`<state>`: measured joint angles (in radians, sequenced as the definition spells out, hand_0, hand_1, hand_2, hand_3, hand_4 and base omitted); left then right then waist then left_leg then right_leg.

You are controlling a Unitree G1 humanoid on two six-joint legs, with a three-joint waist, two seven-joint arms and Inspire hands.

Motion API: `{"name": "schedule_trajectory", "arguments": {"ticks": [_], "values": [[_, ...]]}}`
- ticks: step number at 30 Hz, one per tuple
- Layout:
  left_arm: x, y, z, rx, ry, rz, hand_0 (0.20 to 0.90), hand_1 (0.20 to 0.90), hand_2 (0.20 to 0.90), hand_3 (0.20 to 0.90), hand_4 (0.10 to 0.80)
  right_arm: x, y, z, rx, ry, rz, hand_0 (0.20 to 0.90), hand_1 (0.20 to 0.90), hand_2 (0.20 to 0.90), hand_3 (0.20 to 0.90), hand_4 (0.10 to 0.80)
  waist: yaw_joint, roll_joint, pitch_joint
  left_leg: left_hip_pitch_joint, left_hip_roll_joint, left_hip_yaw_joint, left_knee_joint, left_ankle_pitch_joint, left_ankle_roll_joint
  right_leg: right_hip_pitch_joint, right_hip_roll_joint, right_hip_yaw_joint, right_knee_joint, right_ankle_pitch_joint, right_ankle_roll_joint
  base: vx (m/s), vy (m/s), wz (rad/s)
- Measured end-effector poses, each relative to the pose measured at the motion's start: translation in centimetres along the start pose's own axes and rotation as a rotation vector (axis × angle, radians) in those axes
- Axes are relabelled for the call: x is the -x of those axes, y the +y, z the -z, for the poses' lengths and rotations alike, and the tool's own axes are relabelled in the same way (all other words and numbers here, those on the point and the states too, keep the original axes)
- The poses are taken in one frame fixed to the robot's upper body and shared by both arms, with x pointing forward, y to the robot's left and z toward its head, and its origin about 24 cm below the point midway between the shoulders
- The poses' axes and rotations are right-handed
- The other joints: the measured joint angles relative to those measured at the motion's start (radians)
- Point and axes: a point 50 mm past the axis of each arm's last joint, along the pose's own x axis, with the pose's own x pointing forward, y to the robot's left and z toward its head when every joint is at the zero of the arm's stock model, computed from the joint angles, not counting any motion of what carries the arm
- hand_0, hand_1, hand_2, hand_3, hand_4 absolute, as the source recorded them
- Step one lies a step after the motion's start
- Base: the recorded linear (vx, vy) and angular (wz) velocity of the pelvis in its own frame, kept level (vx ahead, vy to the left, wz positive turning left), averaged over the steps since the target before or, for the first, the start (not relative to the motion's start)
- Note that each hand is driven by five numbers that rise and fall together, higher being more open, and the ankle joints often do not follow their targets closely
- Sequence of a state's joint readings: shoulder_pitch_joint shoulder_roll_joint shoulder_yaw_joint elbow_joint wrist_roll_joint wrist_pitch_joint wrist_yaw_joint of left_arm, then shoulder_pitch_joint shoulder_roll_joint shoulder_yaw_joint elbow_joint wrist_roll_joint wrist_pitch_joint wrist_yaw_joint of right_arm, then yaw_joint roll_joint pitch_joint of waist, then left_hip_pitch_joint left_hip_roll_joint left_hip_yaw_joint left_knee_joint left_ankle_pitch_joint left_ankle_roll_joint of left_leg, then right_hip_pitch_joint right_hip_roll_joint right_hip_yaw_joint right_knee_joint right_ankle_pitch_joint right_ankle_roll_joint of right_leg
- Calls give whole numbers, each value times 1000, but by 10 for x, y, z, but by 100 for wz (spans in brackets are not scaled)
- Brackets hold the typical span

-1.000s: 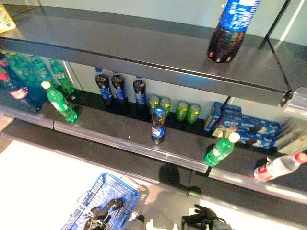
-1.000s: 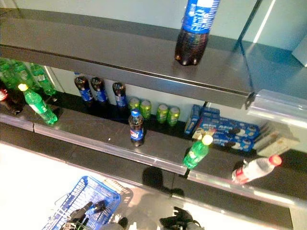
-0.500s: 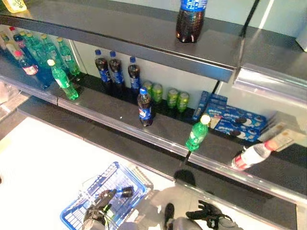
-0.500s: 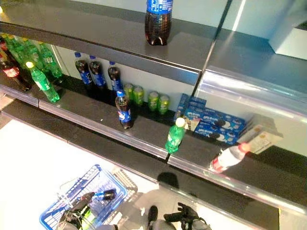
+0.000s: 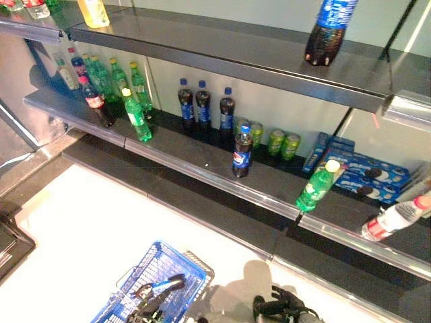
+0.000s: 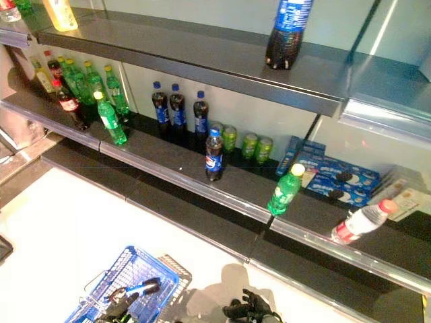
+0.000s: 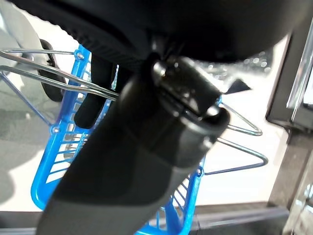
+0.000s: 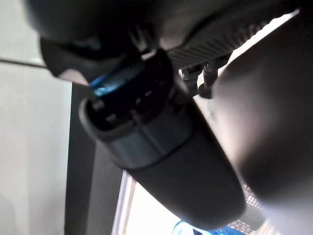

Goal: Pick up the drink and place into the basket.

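A cola bottle [image 5: 241,151] with a blue cap stands alone near the front of the middle shelf [image 5: 202,168]. A green bottle [image 5: 316,187] stands to its right. My left hand [image 5: 149,304] is low at the bottom, shut on the thin wire handles [image 7: 58,81] of the blue basket [image 5: 175,266], which hangs off the floor. The basket also shows in the left wrist view [image 7: 54,161]. My right hand [image 5: 279,309] is low at the bottom centre, far below the shelf, its fingers spread and holding nothing.
Cola bottles [image 5: 202,108] and green cans [image 5: 283,142] stand at the back of the middle shelf. Green bottles [image 5: 111,77] crowd its left end. A clear red-capped bottle [image 5: 394,219] leans at the right by blue boxes [image 5: 363,175]. A large cola bottle [image 5: 328,30] stands on the top shelf.
The whole picture has shifted, so the camera has moved and more of the shelf's left end shows. Both hands and the basket stay low at the bottom.
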<state>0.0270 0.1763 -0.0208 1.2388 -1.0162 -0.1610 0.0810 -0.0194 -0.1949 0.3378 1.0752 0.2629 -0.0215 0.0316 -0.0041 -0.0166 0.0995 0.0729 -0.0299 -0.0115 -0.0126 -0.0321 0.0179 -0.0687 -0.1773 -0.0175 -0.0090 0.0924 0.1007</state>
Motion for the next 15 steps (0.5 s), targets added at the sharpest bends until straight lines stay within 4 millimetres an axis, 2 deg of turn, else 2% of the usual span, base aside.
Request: {"name": "schedule_trajectory", "arguments": {"ticks": [1, 4, 6, 8, 9, 11, 12, 15], "values": [[0, 0, 1, 1, 5, -12, 300, 300, 300, 200, 100, 0, 4, -8, 41, -31, -29, 900, 900, 900, 900, 800, 4, -7, -4, 8, 1, -2, -7, -1, -5, 27, 3, 0, -37, 17, 27, 2, -138, 4], [1, 2, 4, 4, 18, -40, 300, 300, 300, 200, 100, 0, 10, -29, 109, -115, -71, 900, 900, 900, 900, 800, 3, 3, 1, 23, 23, -2, -16, -1, -23, 57, 23, -4, -72, 31, 13, 21, -172, -1], [2, 7, 5, 0, 19, -64, 300, 300, 300, 200, 100, 14, 15, -57, 209, -256, -137, 900, 900, 900, 900, 800, 1, 1, 3, 48, 47, 0, -46, 9, -42, 70, 45, -6, -78, 32, 2, 13, -106, -4], [4, 18, 7, 5, 18, -90, 300, 300, 300, 200, 100, 35, 18, -85, 275, -416, -191, 900, 900, 900, 900, 800, 0, -3, 3, 67, 62, 1, -68, 17, -54, 78, 61, -7, -83, 25, -11, 2, -48, -4], [6, 29, 9, 5, 19, -118, 300, 300, 300, 200, 100, 57, 18, -111, 321, -561, -225, 900, 900, 900, 900, 800, -7, -13, 2, 74, 75, 2, -72, 19, -60, 81, 74, -6, -82, 23, -22, 1, -31, -7], [7, 36, 7, 11, 12, -136, 300, 300, 300, 200, 100, 75, 15, -131, 350, -675, -229, 900, 900, 900, 900, 800, -13, -23, 0, 73, 82, 3, -73, 16, -62, 82, 82, -7, -82, 21, -25, 0, 0, 0], [8, 42, 6, 20, 6, -149, 300, 300, 300, 200, 100, 92, 9, -148, 371, -795, -201, 900, 900, 900, 900, 800, -20, -32, -2, 73, 86, 4, -73, 16, -64, 81, 85, -7, -82, 21, -27, 3, 34, 0], [9, 47, 6, 24, 2, -165, 300, 300, 300, 200, 100, 119, -9, -176, 419, -989, -43, 900, 900, 900, 900, 800, -31, -36, -4, 76, 85, 17, -76, 16, -64, 79, 84, -1, -83, 23, -27, 8, 67, -8]]}}
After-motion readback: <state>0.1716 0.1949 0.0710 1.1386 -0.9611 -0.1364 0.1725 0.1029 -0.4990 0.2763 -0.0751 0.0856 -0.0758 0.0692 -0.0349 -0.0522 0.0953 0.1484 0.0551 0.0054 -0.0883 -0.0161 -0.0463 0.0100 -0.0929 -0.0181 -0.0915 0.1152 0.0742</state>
